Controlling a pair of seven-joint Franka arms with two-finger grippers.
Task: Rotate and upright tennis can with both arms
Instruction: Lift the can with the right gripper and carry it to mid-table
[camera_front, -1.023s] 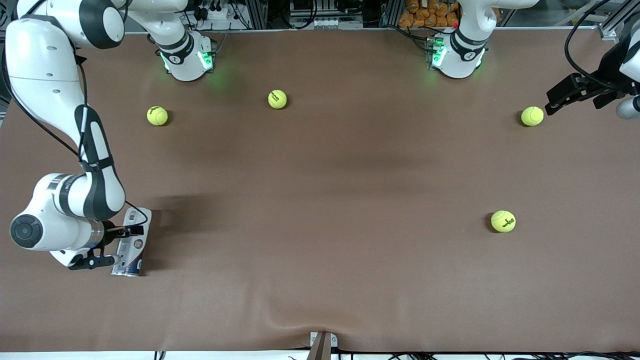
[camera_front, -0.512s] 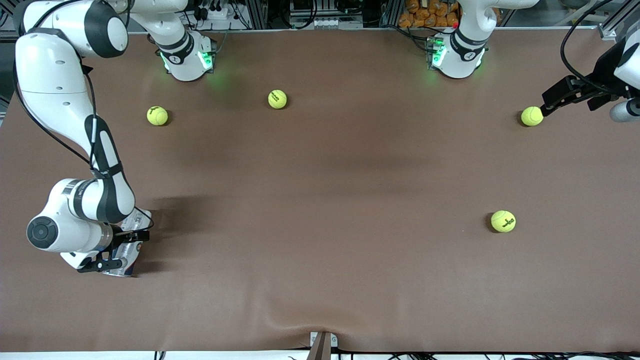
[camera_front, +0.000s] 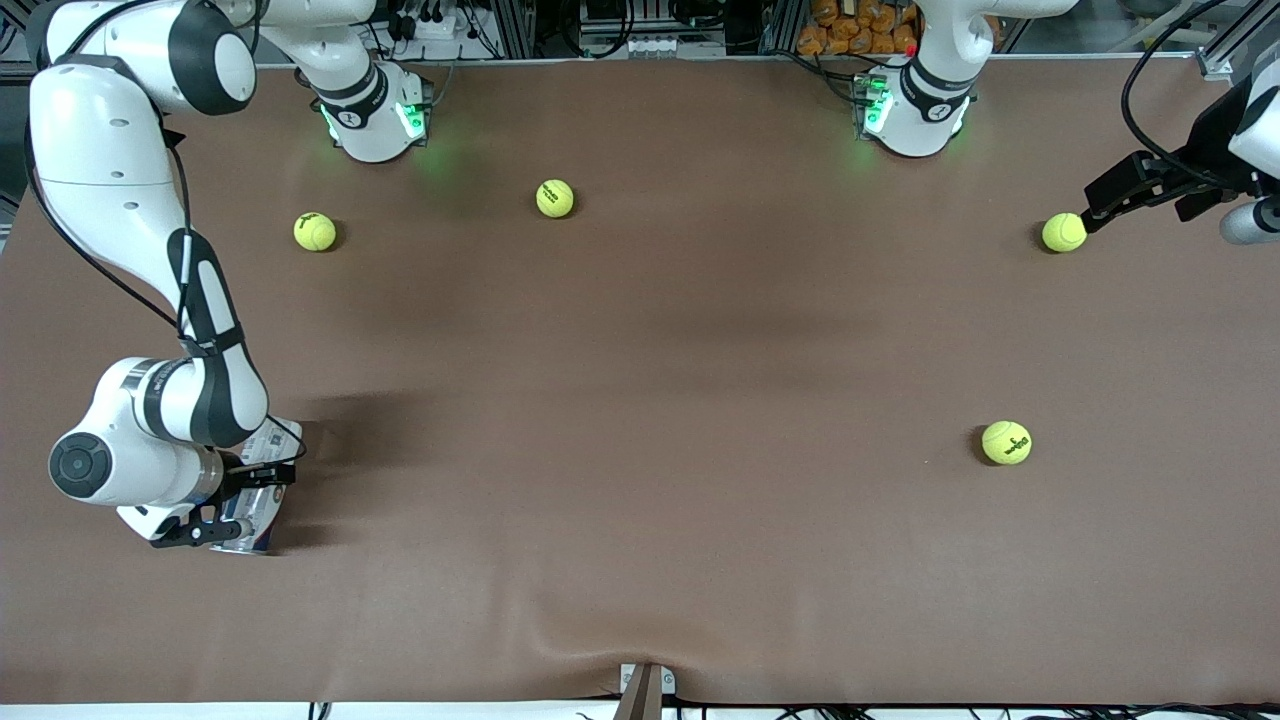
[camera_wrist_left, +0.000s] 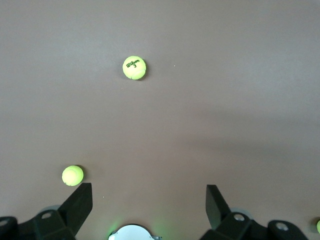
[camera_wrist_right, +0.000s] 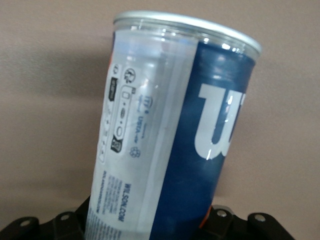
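Barely shifted in the last half second: right gripper (camera_front: 232, 502) clenched on Wilson tennis can (camera_wrist_right: 170, 135), navy label, white W, at worktop's (camera_front: 640, 400) eight o'clock. Left gripper (camera_wrist_left: 149, 207) spread, waiting above.

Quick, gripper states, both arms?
Left gripper: open, empty, up beside a ball.
Right gripper: shut on the can.

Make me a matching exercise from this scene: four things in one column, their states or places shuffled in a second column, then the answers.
1. tennis can
2. left gripper
3. right gripper
4. tennis ball

A. open, in the air at the left arm's end of the table
B. shut on the can
C. alone on the table, nearest the front camera of the balls
D. held at the right arm's end

Pairs: 1-D, 2-A, 3-B, 4-C
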